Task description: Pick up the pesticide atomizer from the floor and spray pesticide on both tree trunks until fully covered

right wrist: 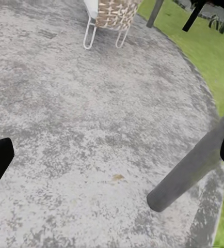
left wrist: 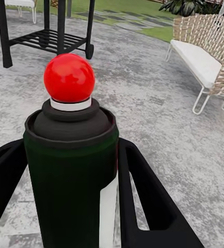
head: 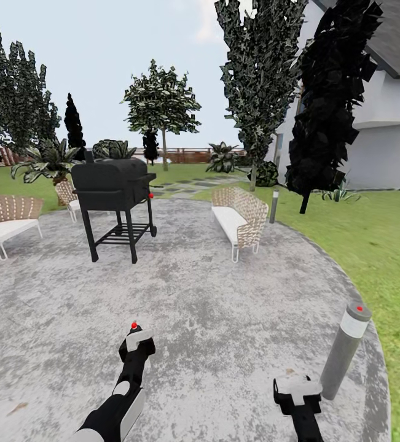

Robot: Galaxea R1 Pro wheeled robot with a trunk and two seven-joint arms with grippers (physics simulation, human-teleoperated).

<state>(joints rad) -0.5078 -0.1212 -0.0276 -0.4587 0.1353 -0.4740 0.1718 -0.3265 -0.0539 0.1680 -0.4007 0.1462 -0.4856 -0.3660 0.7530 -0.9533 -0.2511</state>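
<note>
Left end effector (head: 136, 341) clamped on the pesticide atomizer (left wrist: 70, 155) (red dot up) over open paving (head: 212, 319). Right end effector (head: 298, 393) apart, just beside the bollard (head: 345, 350) at the paving's lawn edge.

We stood on a round patio (head: 224, 307) of mottled grey stone, ringed by lawn (head: 372, 239). On it rested a black grill (head: 115, 196) on legs and wheels, a wicker bench (head: 239, 218) with a white cushion, a wicker chair (head: 6, 221) — and, near the edge, a grey bollard (head: 345, 350) with a red dot on top
</note>
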